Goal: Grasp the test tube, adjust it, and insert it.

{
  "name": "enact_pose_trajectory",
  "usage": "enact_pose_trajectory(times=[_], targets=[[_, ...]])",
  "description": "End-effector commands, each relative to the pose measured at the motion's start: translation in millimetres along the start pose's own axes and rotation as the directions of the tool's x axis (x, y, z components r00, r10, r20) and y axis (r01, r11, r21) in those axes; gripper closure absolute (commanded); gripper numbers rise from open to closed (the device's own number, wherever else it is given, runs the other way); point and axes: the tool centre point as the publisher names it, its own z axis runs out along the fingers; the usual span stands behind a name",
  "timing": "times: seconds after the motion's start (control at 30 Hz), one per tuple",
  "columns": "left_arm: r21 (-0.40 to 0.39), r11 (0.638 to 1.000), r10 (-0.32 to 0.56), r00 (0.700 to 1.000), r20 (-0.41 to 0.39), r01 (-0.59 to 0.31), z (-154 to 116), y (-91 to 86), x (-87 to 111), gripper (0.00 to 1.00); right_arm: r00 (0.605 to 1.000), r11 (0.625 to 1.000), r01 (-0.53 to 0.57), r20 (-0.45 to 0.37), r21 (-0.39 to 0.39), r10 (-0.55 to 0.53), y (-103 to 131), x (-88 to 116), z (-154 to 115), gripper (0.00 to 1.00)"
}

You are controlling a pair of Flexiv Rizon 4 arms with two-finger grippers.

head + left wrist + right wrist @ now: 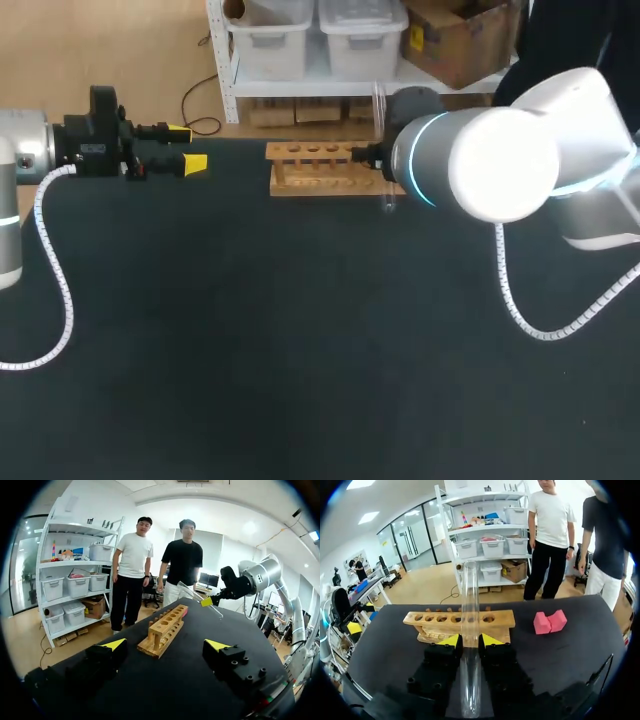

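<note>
Clear test tube (470,605) pinched between our right pincer (470,640) fingers
Light, slick, fragile, we reckon, so a gentle squeeze near mid-length suits it. Our left pincer (166,645) gapes wide, empty.

Rack (310,170) at table (300,350) far edge — tube (470,630) near one end, block (550,621) beside.

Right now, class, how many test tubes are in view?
1: the test tube, held in the right gripper before the wooden rack; the rack's visible holes are empty.
</note>
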Motion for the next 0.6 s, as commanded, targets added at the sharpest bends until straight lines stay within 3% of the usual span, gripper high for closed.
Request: enact_pose_trajectory(times=[0.03, 0.6], targets=[[-0.002, 1.0, 0.003, 1.0, 0.004, -0.003, 0, -0.6, 1.3, 0.0, 1.0, 1.0, -0.01, -0.013, -0.005, 0.01, 1, 5, 8, 1.0], [-0.002, 1.0, 0.003, 1.0, 0.004, -0.003, 0, -0.6, 1.3, 0.0, 0.996, 0.999, -0.022, -0.09, -0.033, 0.019, 1, 19, 40, 1.0]])
